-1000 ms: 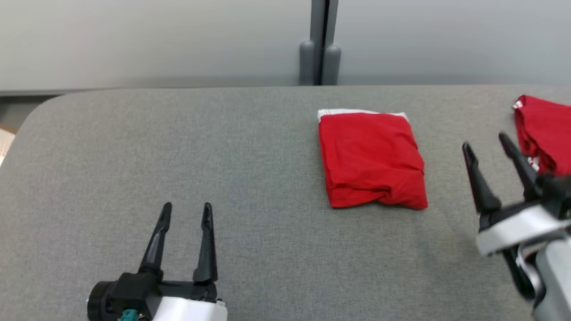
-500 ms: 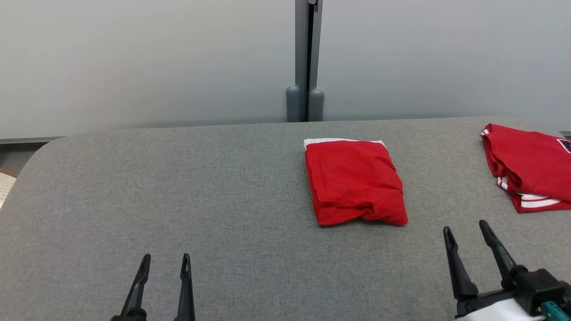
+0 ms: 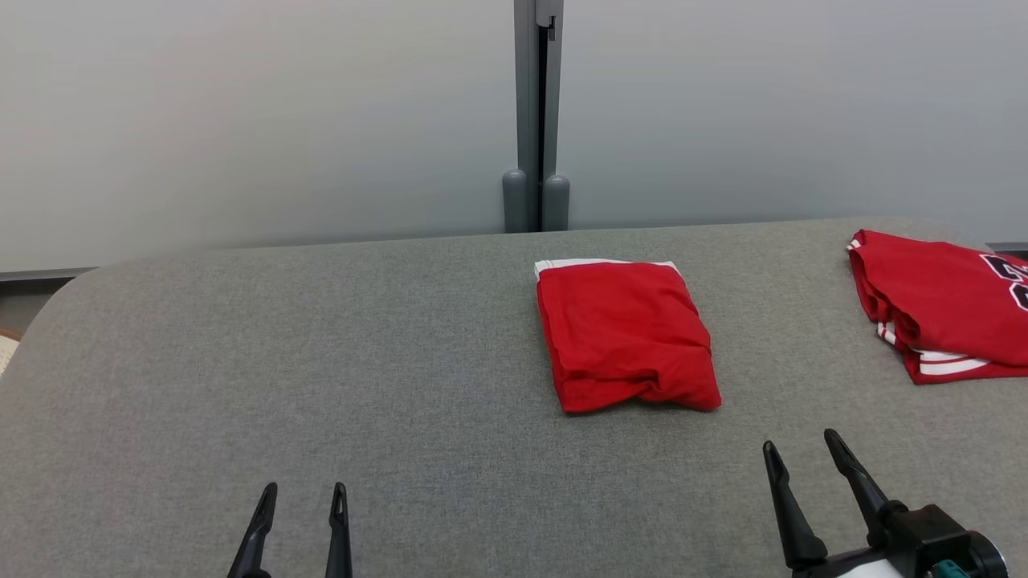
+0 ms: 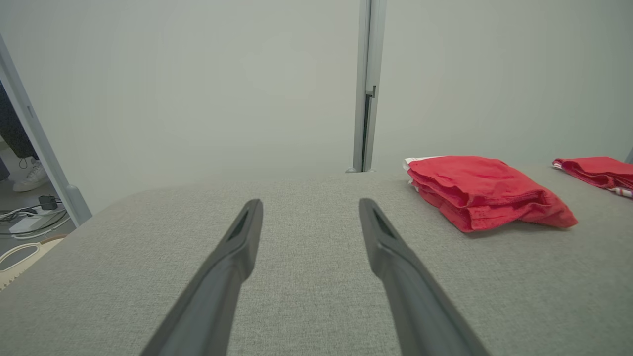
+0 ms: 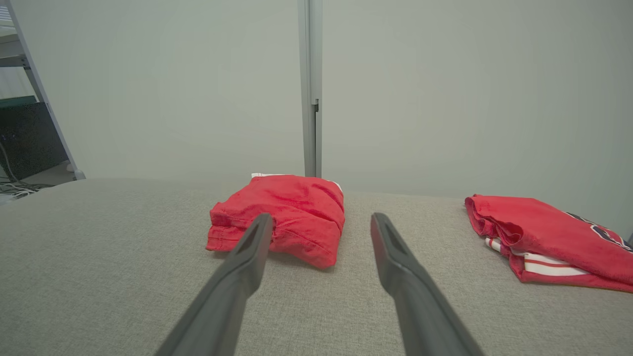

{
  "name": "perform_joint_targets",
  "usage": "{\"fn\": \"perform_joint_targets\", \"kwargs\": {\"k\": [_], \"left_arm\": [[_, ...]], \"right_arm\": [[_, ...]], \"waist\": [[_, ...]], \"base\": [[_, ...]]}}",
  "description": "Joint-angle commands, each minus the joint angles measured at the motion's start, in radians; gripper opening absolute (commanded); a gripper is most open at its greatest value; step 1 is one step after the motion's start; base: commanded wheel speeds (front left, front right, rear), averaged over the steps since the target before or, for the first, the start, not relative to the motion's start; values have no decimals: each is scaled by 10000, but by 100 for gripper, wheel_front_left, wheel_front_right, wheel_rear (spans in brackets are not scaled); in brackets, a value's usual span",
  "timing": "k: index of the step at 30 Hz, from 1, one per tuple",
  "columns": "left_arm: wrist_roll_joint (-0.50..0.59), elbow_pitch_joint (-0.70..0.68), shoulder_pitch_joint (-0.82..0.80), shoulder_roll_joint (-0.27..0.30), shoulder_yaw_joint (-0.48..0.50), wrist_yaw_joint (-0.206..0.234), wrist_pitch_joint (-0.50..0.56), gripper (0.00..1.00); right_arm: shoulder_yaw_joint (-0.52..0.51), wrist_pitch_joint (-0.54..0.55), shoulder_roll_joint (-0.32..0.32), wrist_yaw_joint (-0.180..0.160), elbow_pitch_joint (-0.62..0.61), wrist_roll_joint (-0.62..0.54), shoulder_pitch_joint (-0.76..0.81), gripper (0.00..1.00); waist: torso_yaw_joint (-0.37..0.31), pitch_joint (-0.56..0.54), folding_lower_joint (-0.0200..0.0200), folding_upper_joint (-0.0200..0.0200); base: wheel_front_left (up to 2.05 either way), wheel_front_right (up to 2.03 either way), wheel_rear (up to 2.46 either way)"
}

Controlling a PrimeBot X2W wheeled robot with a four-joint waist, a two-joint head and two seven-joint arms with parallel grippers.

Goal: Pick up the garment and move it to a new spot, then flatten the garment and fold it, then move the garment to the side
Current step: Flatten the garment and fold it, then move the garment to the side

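The garment (image 3: 626, 337) was plain red with a white band at its far edge. The jersey (image 3: 940, 297) was red too, with white stripes and dark lettering. The counter (image 3: 321, 361) was flecked grey; the wall (image 3: 241, 120) pale grey.

Red garment (image 3: 626, 337) folded into a compact block, white band along its far edge, lying flat just right of frame centre. Striped red garment (image 3: 936, 301), loosely folded, dark print showing, at right edge, well apart.
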Motion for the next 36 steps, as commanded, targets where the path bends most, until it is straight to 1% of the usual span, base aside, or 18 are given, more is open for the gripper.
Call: {"fn": "perform_joint_targets", "kwargs": {"k": [1, 11, 22, 27, 29, 31, 33, 36], "left_arm": [[58, 28, -220, 33, -11, 8, -12, 100], [100, 83, -263, 33, -71, 45, -12, 100], [109, 156, -223, 33, -101, 36, -12, 100], [109, 159, -486, 33, -218, -52, -12, 100], [171, 176, -633, 33, -337, -150, -10, 100], [223, 162, -917, 36, -486, -259, -10, 100], [322, 211, -1210, 33, -663, -393, -12, 100], [381, 257, -1697, 35, -895, -479, -10, 100]], "right_arm": [[30, -25, -20, -8, 2, 69, -112, 100], [40, -26, -122, -9, 83, 124, -14, 100], [112, -26, -92, -9, 57, 105, -33, 100], [331, -26, -193, -9, 325, 461, -754, 100], [594, -24, -224, -6, 763, 1145, -1212, 100], [946, -24, -363, -8, 1414, 2384, -1969, 100], [1595, 386, -718, -8, 2128, 3867, -2834, 100], [2195, 1370, -1443, -6, 2707, 6020, -4042, 100]], "waist": [[12, 21, 0, -1], [170, 79, 0, -1], [301, 160, 0, -1], [345, 512, 0, -1], [405, 744, 0, -1], [487, 1110, 0, -1], [588, 1456, 0, -1], [758, 1969, 0, -1]], "base": [[0, 0, 0], [0, 0, 0], [0, 0, 0], [0, 0, 0], [0, 0, 0], [0, 0, 0], [0, 0, 0], [0, 0, 0]]}}
